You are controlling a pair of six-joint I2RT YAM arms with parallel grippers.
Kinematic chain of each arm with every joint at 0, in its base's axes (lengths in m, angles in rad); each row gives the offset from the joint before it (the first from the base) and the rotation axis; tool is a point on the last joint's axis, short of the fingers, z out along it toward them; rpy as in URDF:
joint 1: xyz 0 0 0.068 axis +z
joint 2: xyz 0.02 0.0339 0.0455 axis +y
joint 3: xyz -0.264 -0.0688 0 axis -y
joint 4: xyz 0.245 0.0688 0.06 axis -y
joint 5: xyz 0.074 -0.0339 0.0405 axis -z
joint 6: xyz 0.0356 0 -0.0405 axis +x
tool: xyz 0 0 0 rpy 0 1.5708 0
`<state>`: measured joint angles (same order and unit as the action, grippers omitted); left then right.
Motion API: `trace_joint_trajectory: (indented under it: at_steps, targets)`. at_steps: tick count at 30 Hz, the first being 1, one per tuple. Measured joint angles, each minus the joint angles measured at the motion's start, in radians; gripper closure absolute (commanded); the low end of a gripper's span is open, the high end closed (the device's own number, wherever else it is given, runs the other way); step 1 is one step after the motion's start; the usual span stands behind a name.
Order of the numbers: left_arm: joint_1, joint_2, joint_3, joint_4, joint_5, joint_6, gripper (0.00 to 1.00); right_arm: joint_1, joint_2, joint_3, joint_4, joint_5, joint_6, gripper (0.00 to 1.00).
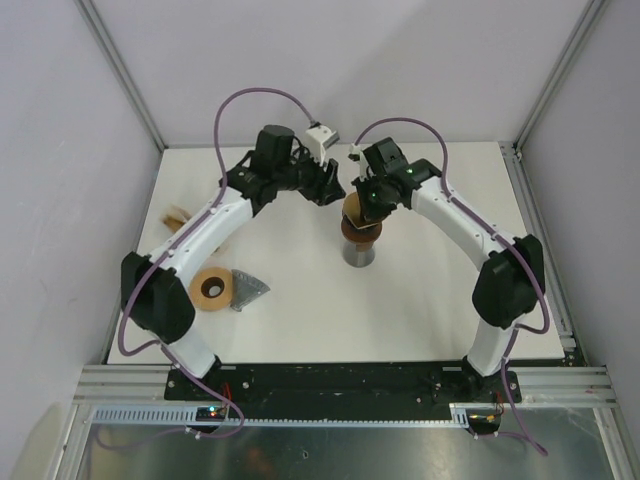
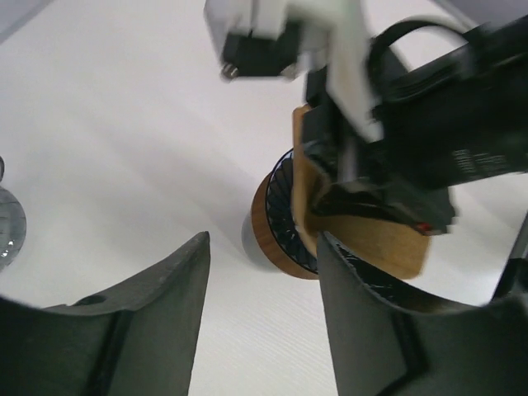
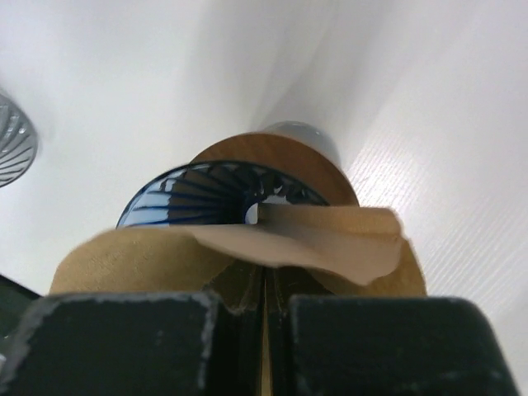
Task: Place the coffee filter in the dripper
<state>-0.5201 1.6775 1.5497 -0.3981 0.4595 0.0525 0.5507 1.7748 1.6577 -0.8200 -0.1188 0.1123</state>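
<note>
Right, I'm looking down on a white table (image 1: 300,320) boxed in by pale lavender walls (image 1: 50,150). Bare aluminium posts (image 1: 120,70) run up the back corners, and a metal rail (image 1: 340,382) lies along the near edge at 6 o'clock, where both arms are bolted. The surface is matte and plain, with a faint grain showing in the wrist views.

The dripper (image 1: 358,232) sits on a grey stand (image 1: 360,255) just to the 3 o'clock side of the table's middle. It has a wooden collar and blue ribs inside. My right gripper (image 3: 264,305) is over it, fingers pinched tight on the brown paper filter (image 3: 313,239). The filter hangs at the dripper's rim with its loose edge curling over the mouth, not down in the cone.

My left gripper (image 2: 264,313) is close by at about 10 o'clock of the dripper, jaws spread apart and holding nothing.

At 8 o'clock from the dripper lie a wooden ring (image 1: 198,292) and a grey mesh piece (image 1: 250,290); I cannot tell whether they touch. A small brown thing (image 1: 178,215) sits by the 9 o'clock edge, too small to identify.
</note>
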Motion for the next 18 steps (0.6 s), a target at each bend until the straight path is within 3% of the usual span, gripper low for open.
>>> trace_joint_trajectory:
  at_steps: [13,18]
  targets:
    - [0.115,-0.183,-0.084,0.022,0.105,-0.027,0.4,0.083,0.195,0.229,-0.18,0.195,-0.018,1.0]
    - [0.113,-0.191,-0.196,0.057,0.131,-0.122,0.35,0.103,0.229,0.245,-0.212,0.241,-0.016,1.0]
